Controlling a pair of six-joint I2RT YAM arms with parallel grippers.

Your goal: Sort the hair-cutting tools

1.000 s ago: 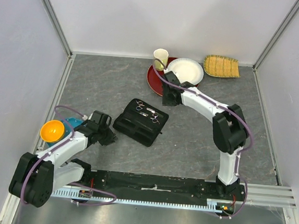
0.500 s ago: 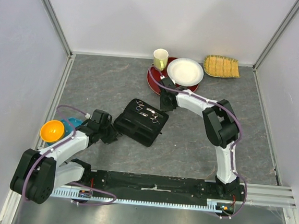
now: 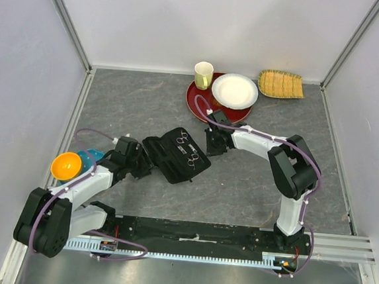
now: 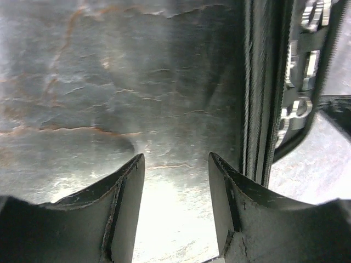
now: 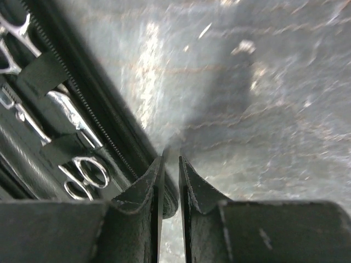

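The black case (image 3: 175, 155) lies open mid-table. Two small silver scissors (image 3: 182, 139) (image 3: 192, 159) sit strapped inside it. I cannot make out the combs. My left gripper (image 3: 144, 166) is open and empty on the table at the case's left edge; its wrist view shows bare table between the fingers (image 4: 125, 186) and the case (image 4: 258, 109) to the right. My right gripper (image 3: 210, 146) is shut to a narrow gap with nothing in it. It touches the case's right corner (image 5: 129, 148), and scissor rings (image 5: 82, 175) lie just left of it.
At the back stand a red plate (image 3: 198, 103), a white plate (image 3: 234, 91), a cream cup (image 3: 203, 74) and a woven tray (image 3: 281, 84). An orange bowl (image 3: 66, 166) and a teal object (image 3: 95, 155) sit at the left by my left arm.
The right gripper moved nearer and down along the case's right end. The case turned and slid left towards the left gripper. The left gripper edged up to the case.
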